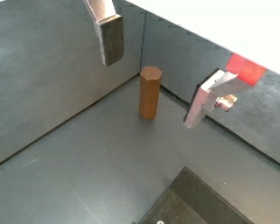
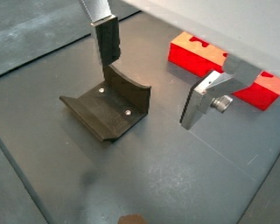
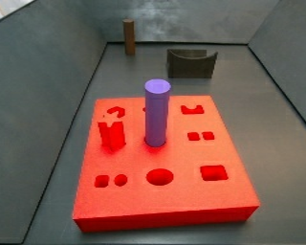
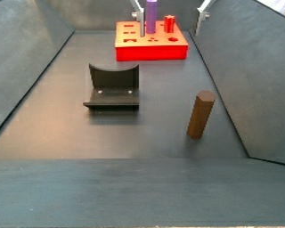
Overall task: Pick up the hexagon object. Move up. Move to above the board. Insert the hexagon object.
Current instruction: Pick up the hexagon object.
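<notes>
The hexagon object (image 1: 150, 92) is a slim brown prism standing upright on the grey floor near a wall; it also shows in both side views (image 3: 127, 36) (image 4: 201, 114). My gripper (image 1: 157, 72) hangs open and empty well above the floor. In a wrist view the peg appears between the two fingers, below them and not touched. The board (image 3: 163, 182) is a red slab with shaped holes, far from the peg; it also shows in a wrist view (image 2: 199, 54) and a side view (image 4: 151, 52). In that side view only the fingertips (image 4: 206, 8) show, at the top edge.
A purple cylinder (image 3: 156, 112) stands upright in the board, with a red piece (image 3: 114, 131) beside it. The dark fixture (image 2: 108, 109) stands on the floor between peg and board and shows in both side views (image 3: 190, 62) (image 4: 113, 87). Grey walls enclose the floor.
</notes>
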Controlling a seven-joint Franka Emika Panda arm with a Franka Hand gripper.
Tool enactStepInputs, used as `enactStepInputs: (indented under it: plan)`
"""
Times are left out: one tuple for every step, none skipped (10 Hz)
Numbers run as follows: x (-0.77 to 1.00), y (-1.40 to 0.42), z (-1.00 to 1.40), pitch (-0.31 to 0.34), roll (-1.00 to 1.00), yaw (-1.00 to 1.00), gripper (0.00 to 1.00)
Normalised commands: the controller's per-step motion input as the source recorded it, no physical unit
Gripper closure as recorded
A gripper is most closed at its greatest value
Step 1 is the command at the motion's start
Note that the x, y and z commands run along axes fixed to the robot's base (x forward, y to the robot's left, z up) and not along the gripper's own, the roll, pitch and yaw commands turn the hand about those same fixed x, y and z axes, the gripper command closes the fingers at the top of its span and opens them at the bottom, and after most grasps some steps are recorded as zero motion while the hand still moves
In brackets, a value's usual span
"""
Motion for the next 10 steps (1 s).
enactStepInputs:
  plan:
    - [-0.05, 0.0, 0.0, 0.0, 0.0, 0.0, 0.0]
    - [-0.62, 0.18, -0.03, -0.09, 0.0, -0.29, 0.0]
    - [-0.59, 0.61, -0.22, -0.066, -0.16, -0.02, 0.0]
    - [-0.84, 0.64, -0.35, -0.139, -0.14, 0.0, 0.0]
    - [-0.81, 0.64, -0.42, -0.164, -0.12, 0.14, 0.0]
    - [-0.57, 0.58, -0.43, -0.189, -0.15, 0.31, 0.0]
    - [-0.29, 0.51, -0.43, -0.219, -0.2, 0.41, 0.0]
    - [-0.04, 0.37, -0.44, -0.209, -0.21, 0.43, 0.0]
    - [0.0, 0.27, -0.49, -0.199, -0.24, 0.35, 0.0]
    - [0.0, 0.23, -0.52, -0.213, -0.22, 0.33, 0.0]
